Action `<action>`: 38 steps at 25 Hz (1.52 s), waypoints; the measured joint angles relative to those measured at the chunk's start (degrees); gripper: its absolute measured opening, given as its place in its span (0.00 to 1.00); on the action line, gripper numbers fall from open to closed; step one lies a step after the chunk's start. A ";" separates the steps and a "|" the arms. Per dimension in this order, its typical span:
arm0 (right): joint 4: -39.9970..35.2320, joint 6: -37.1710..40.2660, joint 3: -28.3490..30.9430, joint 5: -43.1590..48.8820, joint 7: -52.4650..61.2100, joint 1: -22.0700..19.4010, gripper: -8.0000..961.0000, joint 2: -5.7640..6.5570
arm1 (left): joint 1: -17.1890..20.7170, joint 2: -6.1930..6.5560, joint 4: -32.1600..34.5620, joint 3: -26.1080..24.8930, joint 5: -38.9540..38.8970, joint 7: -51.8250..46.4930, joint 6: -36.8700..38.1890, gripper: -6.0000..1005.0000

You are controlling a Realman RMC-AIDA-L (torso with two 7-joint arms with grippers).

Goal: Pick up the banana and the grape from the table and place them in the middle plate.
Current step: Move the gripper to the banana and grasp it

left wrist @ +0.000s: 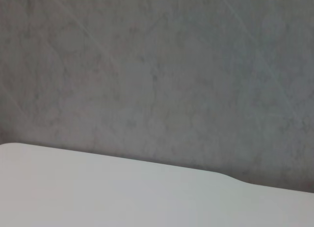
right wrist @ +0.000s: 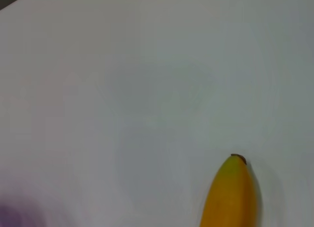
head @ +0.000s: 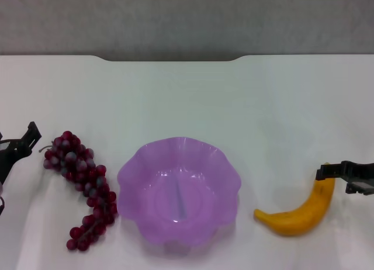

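Banana (head: 301, 214): on the table (head: 187, 100), right of the middle plate (head: 179, 191).
Grape (head: 79, 185): left of the plate.
Right gripper (head: 350, 175): at the banana's far end; finger state unclear.
Left gripper (head: 14, 150): beside the grape; finger state unclear.

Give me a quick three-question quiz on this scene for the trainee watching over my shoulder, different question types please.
1. True or false: the middle plate already holds fruit.
2. Multiple choice: in the head view, the grape lies (A) on the robot's left of the plate, (B) on its right, (C) inside it.
3. Short answer: which gripper is nearest the banana, and at which end?

Key:
1. False. The plate is empty; both fruits lie on the table.
2. A.
3. The right gripper, at the banana's far end, by the head view's right edge. The left gripper sits at the left edge, beside the grape.
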State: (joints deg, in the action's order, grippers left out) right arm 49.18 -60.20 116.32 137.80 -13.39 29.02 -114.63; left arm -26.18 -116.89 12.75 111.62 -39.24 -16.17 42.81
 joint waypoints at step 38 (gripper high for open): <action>-9.88 7.43 -1.76 0.28 -4.37 5.07 0.83 0.03 | -0.42 -0.17 0.27 0.09 0.04 0.00 -0.01 0.88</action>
State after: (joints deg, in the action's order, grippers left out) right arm 39.30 -52.77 114.57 138.08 -17.76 34.09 -114.60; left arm -26.60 -117.06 13.01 111.70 -39.20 -16.17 42.80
